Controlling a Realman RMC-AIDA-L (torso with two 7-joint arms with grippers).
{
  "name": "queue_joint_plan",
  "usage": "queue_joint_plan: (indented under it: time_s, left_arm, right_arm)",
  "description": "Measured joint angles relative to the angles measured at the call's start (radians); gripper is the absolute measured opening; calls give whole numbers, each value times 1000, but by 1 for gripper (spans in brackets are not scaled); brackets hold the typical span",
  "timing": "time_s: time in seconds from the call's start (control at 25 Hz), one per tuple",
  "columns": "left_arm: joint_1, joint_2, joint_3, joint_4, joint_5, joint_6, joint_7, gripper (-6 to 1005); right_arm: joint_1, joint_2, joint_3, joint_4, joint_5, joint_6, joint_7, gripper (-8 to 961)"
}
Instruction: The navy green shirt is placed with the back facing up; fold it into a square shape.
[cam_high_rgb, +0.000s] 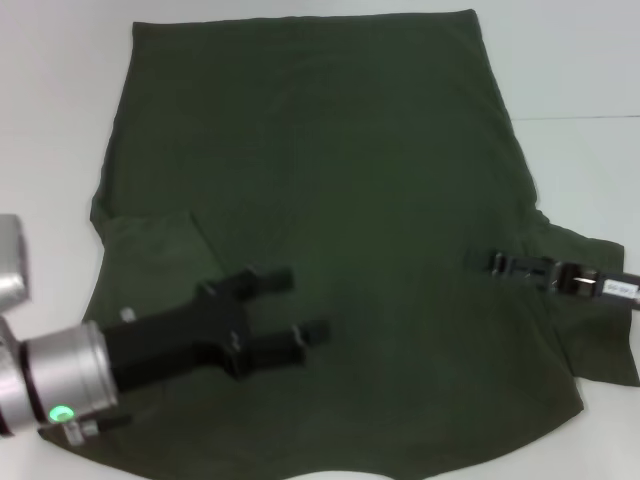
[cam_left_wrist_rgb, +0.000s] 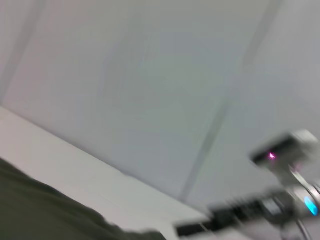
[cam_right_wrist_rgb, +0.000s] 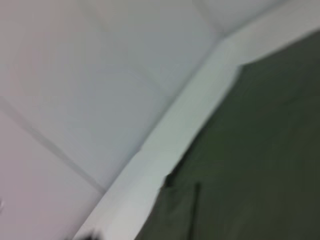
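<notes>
Shirt: the navy green shirt (cam_high_rgb: 340, 230) lies spread flat on the white worktop (cam_high_rgb: 580, 70), plain side up, under both hands.
Left hand: the left hand (cam_high_rgb: 300, 310) hovers over the shirt's near left part, fingers spread apart, holding nothing.
Right hand: the right hand (cam_high_rgb: 480, 262) reaches in low over the right sleeve; cannot tell its grip.

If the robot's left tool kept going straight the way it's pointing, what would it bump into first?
Probably the right tool. The left tool, open, points across the large dark olive-green cloth shirt toward it. Height is unclear, so it might brush the shirt first.
</notes>
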Motion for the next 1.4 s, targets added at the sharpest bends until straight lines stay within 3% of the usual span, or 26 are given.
queue_joint_plan:
  time_s: [0.16, 0.32, 0.56, 0.88, 1.4]
  left_arm:
    - [-11, -4, 149, -7, 3, -23, 59, 842]
    - [-17, -4, 199, -7, 6, -31, 87, 917]
    - [-18, -6, 225, -15, 13, -50, 131, 917]
    - [-20, -6, 223, -33, 6, -72, 134, 917]
    - [-29, -2, 228, -33, 12, -76, 130, 917]
  right_arm:
    - [-22, -18, -3, -54, -2, 13, 138, 915]
    - [-30, -42, 4, -94, -78, 16, 280, 914]
    - [-42, -73, 67, -119, -212, 15, 423, 914]
    - [-111, -71, 172, -137, -236, 21, 474, 914]
    - [-129, -63, 190, -138, -285, 128, 509, 914]
